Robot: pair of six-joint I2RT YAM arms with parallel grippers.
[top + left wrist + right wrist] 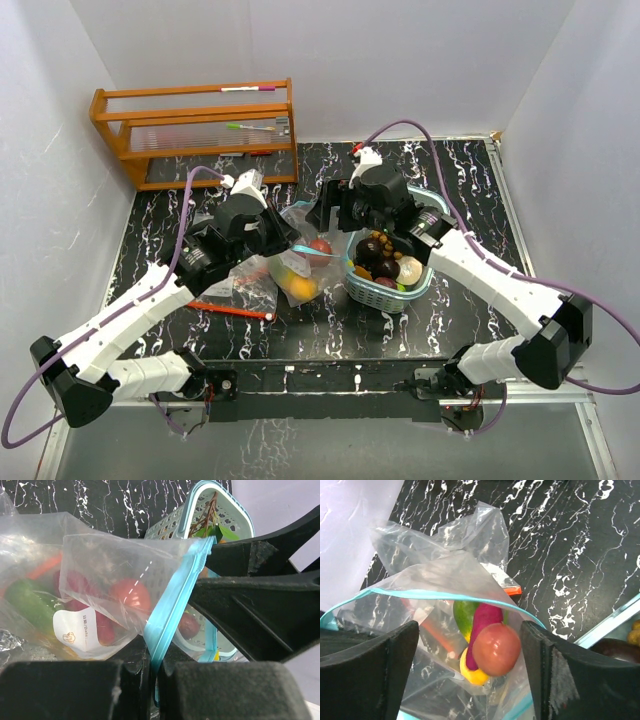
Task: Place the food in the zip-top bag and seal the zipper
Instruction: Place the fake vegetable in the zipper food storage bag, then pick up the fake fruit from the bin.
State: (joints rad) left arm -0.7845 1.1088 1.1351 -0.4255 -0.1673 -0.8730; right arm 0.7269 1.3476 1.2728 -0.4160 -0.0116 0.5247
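The zip-top bag [292, 262] lay just left of the teal basket [388, 297], against its wall. Its long axis ran away from the basket, and its mouth sat on the basket side, turned upward. The mouth gaped wide, its pale blue zipper strip [445, 594] bowed into an arc. The bag was clear and crumpled, with a white label [80, 630] on one face.

Inside it lay some of the food [300, 287]. A round red fruit [496, 649] sat uppermost, beside a long magenta piece [482, 625] whose length ran from the rim down into the bag. A green piece [464, 617] and a yellow piece [472, 675] lay beneath. More pieces, dark red, brown and cream, were heaped in the basket.

The left gripper [152, 680] was pinched together on the zipper strip next to the basket. The right gripper [470, 645] hung above the mouth beside the basket, its fingers spread wide apart, gripping nothing.
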